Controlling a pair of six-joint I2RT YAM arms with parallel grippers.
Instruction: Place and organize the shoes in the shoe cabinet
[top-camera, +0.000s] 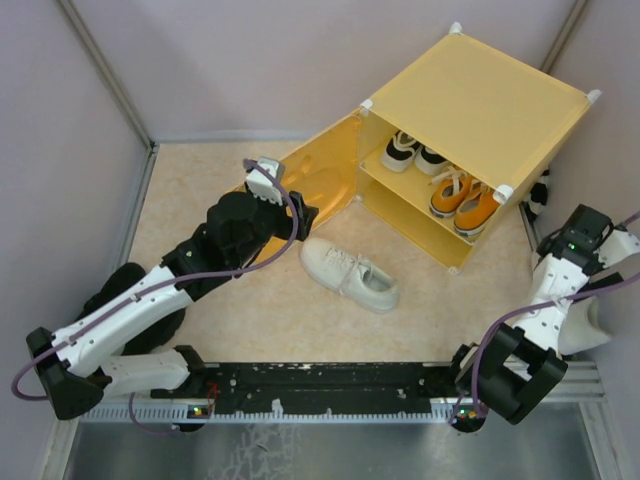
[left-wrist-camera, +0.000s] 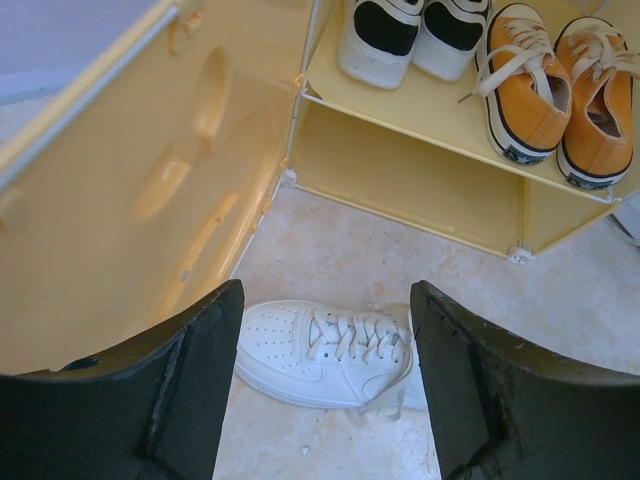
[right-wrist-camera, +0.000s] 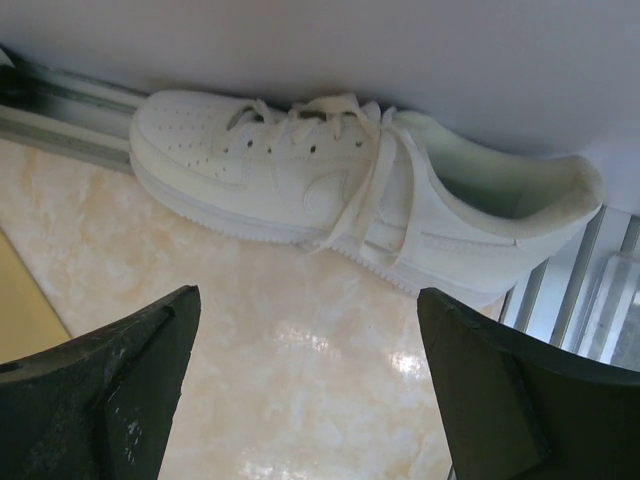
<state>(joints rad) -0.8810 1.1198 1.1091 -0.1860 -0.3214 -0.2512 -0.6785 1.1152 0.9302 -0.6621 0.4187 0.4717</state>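
The yellow shoe cabinet (top-camera: 480, 90) stands at the back right with its door (top-camera: 320, 170) swung open to the left. On its inner shelf (left-wrist-camera: 440, 115) sit the black-and-white pair (top-camera: 412, 152) and the orange pair (top-camera: 462, 195). One off-white shoe (top-camera: 350, 272) lies on the floor in front of the cabinet. My left gripper (left-wrist-camera: 325, 290) hangs open above that shoe (left-wrist-camera: 320, 350), beside the door, with nothing between its fingers. The other off-white shoe (right-wrist-camera: 330, 185) lies against the right wall. My right gripper (right-wrist-camera: 305, 300) is open just short of it, holding nothing.
Grey walls close in the floor on the left, back and right. A black rail (top-camera: 330, 385) with the arm bases runs along the near edge. A metal track (right-wrist-camera: 60, 100) runs along the foot of the right wall by the shoe. A dark object (top-camera: 540, 195) sits to the right of the cabinet.
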